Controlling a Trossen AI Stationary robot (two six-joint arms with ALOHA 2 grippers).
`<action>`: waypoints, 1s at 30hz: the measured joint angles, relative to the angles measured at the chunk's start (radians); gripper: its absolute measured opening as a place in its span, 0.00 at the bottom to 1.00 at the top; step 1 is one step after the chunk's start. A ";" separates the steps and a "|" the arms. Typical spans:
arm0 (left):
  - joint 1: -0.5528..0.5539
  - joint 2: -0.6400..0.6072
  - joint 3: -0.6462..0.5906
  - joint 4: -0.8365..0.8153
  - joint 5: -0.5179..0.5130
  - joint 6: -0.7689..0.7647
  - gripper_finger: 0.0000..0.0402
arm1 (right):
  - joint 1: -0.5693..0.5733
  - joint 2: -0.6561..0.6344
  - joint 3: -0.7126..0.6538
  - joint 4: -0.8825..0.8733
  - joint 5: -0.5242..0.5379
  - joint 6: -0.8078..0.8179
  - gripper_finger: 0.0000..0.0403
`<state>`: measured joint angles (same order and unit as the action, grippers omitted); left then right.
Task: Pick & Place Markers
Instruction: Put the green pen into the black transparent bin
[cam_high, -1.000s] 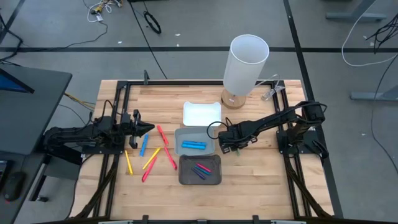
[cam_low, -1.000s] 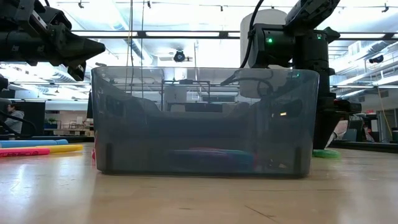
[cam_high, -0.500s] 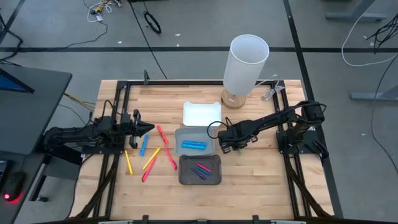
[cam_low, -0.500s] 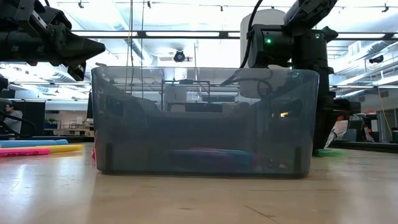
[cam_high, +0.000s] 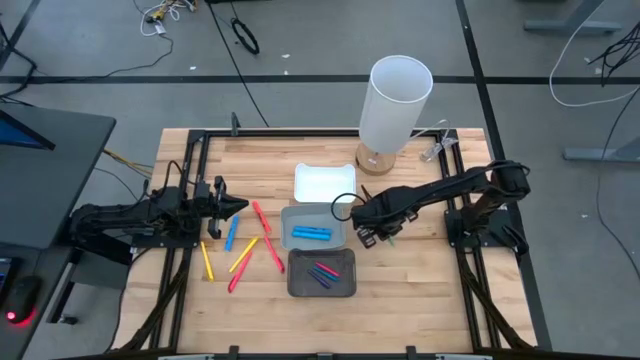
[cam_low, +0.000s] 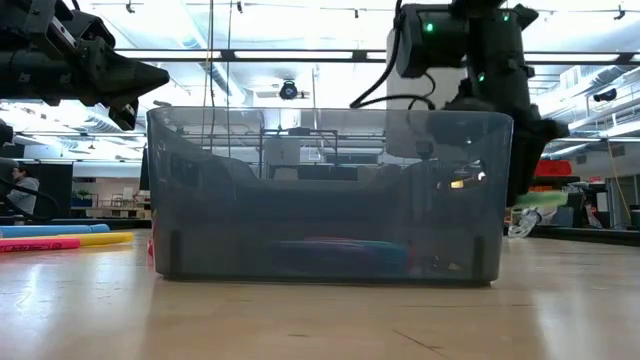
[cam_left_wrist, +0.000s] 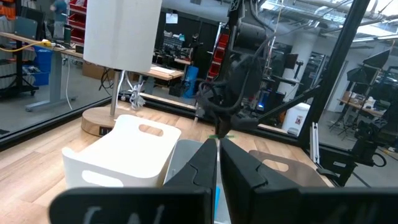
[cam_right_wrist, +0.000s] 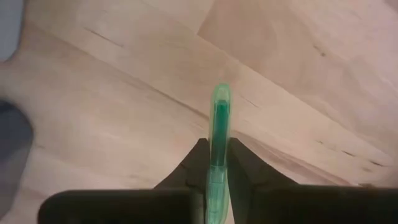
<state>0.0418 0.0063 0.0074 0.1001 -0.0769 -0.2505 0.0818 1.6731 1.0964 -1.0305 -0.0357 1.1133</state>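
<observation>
My right gripper hangs over the table just right of the grey tray, shut on a green marker, which also shows in the low view as a green marker above the wood. My left gripper waits shut above the loose markers: a red one, a blue one, a yellow one, an orange-yellow one and two more red ones, all lying flat on the table. Blue markers lie in the grey tray; several lie in the dark tray. My right gripper pinches the green marker between its two fingers. The fingers point down across the level marker, and its free end sticks out sideways from the fingertips. The marker is lifted clear of the table.
A white tray sits behind the grey one, and a tall white cylinder on a round wooden base stands at the far edge. A black frame borders the table. Bare wood lies right of the dark tray.
My right gripper has risen with the green marker, which lay at table height a second ago and now hangs clear above the wood.
</observation>
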 joint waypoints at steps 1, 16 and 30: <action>0.000 0.000 0.000 0.000 0.000 0.000 0.06 | 0.000 -0.008 0.007 -0.011 0.000 -0.003 0.08; 0.000 0.000 0.000 0.000 0.000 0.000 0.06 | -0.012 -0.082 0.178 -0.214 -0.032 -0.254 0.07; 0.000 0.000 0.000 0.000 0.000 0.000 0.06 | -0.044 -0.086 0.332 -0.369 -0.035 -0.484 0.06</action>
<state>0.0421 0.0061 0.0076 0.1000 -0.0769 -0.2504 0.0374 1.5875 1.4279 -1.3996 -0.0711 0.6297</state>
